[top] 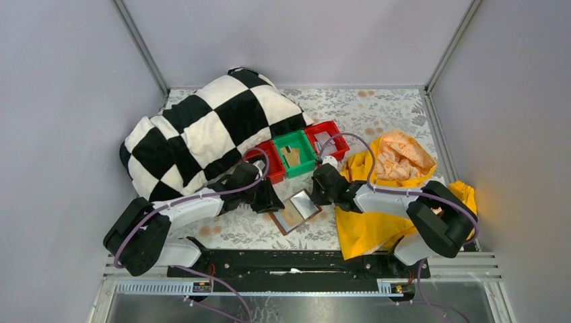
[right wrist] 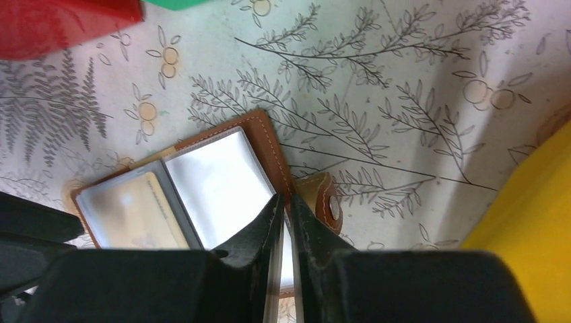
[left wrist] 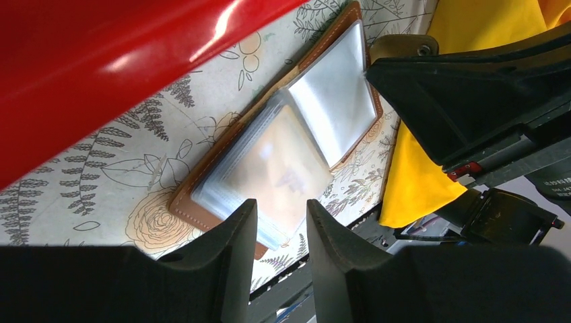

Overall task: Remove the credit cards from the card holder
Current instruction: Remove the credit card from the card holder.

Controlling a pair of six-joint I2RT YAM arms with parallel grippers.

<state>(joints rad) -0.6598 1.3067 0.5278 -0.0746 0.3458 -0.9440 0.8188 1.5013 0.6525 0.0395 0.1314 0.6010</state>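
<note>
The brown card holder [top: 296, 210] lies open on the floral table between both arms. Its clear pockets [left wrist: 333, 101] shine, and a tan credit card [right wrist: 145, 212] shows inside the left pocket [left wrist: 276, 158]. My right gripper [right wrist: 284, 202] is shut on the card holder's brown right edge [right wrist: 269, 145], beside the snap tab [right wrist: 324, 196]. My left gripper [left wrist: 281, 205] hovers open over the near corner of the pocket stack, with a gap between its fingers. More tan credit cards [top: 291, 156] lie in the green bin [top: 299, 141].
Two red bins [top: 272, 169] [top: 331, 134] flank the green one, and the left red bin's wall [left wrist: 101, 60] is close above my left gripper. A checkered blanket [top: 202, 131] fills the back left. Yellow cloth [top: 377, 222] lies under my right arm.
</note>
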